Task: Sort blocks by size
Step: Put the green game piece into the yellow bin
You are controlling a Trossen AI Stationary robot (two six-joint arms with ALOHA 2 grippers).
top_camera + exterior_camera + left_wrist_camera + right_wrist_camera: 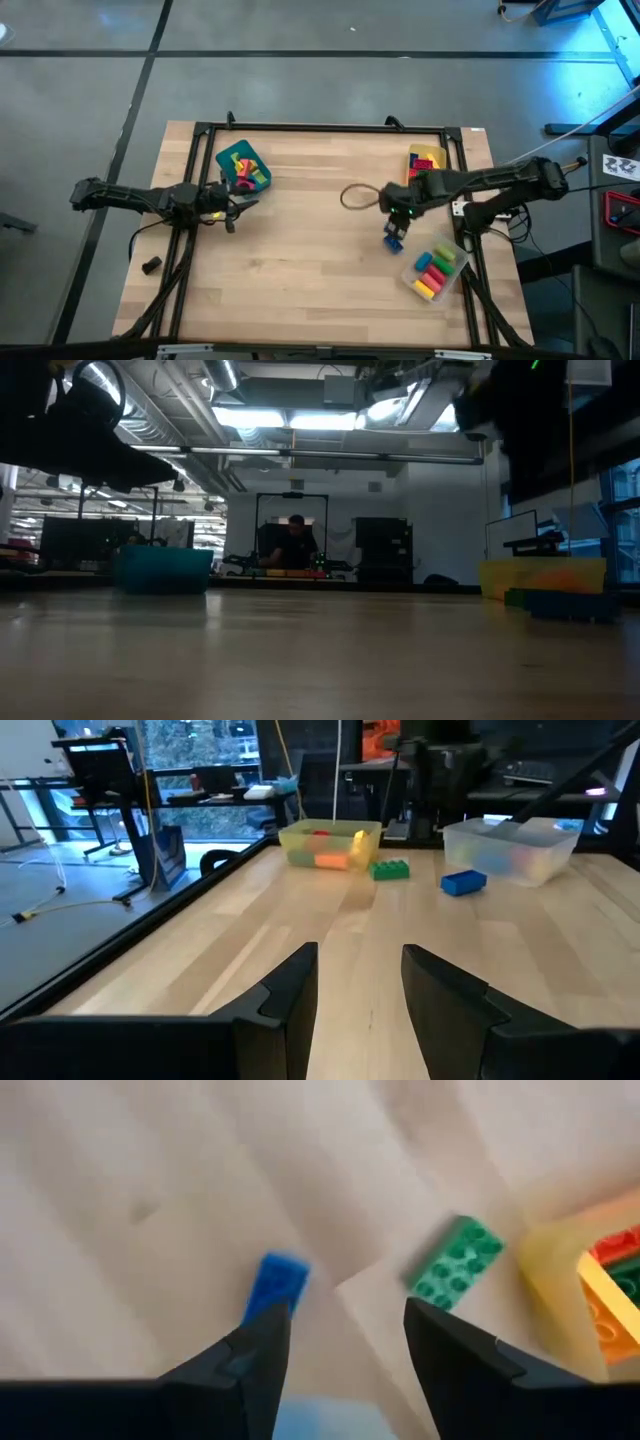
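right claw (340,1345): open, empty | blue block (277,1283): long axis toward it | green block (456,1261): aslant

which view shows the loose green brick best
The left wrist view: the green brick lies whole and unobstructed on the table beside the yellow tray. The right wrist view shows it closer but blurred. The high view hides it under the right arm, and the low view gives only a dim green sliver.

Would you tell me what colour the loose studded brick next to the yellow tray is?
The brick is green; the right wrist view shows it best.
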